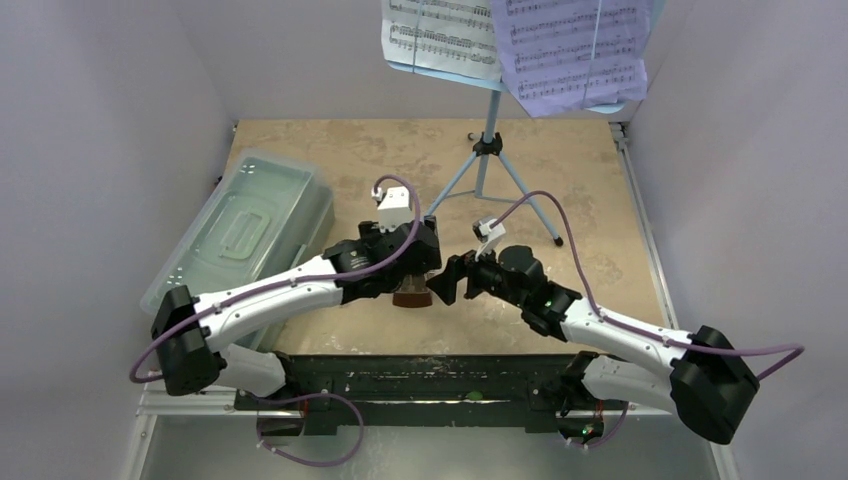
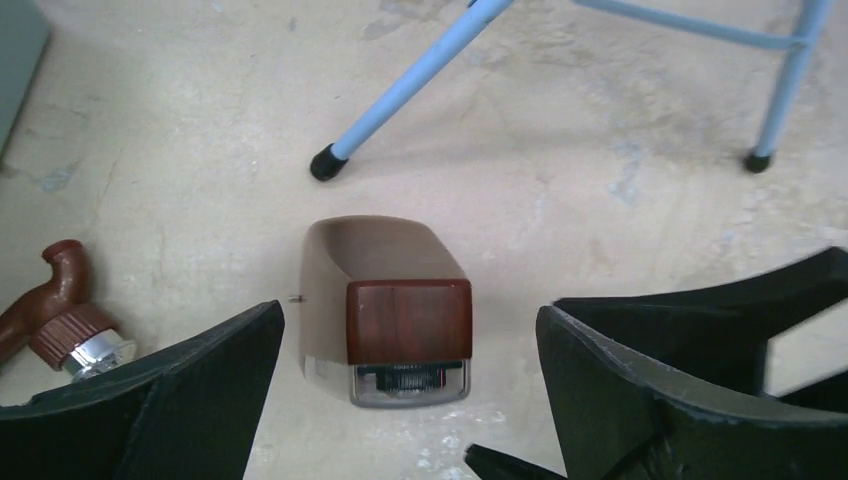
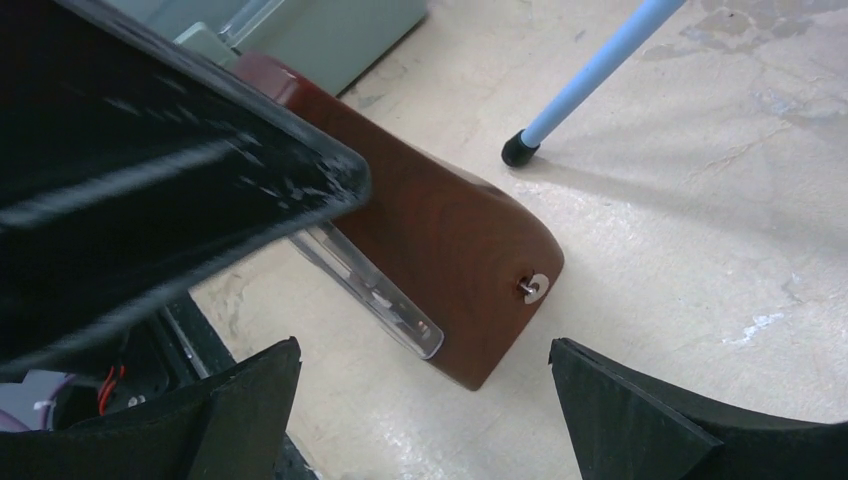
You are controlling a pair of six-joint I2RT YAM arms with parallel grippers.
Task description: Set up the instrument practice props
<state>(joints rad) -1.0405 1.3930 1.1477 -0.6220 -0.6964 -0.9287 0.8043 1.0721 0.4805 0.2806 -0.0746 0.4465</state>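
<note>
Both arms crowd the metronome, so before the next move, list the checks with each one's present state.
1. Left gripper open, its fingers either side of the metronome without touching it: ok.
2. Right gripper open, holding nothing: ok.
3. Metronome standing on the table, clear cover on: ok.
4. Music stand upright, sheet-music pages on it: ok.
5. Room between the two grippers: not ok; from above they look nearly touching.
</note>
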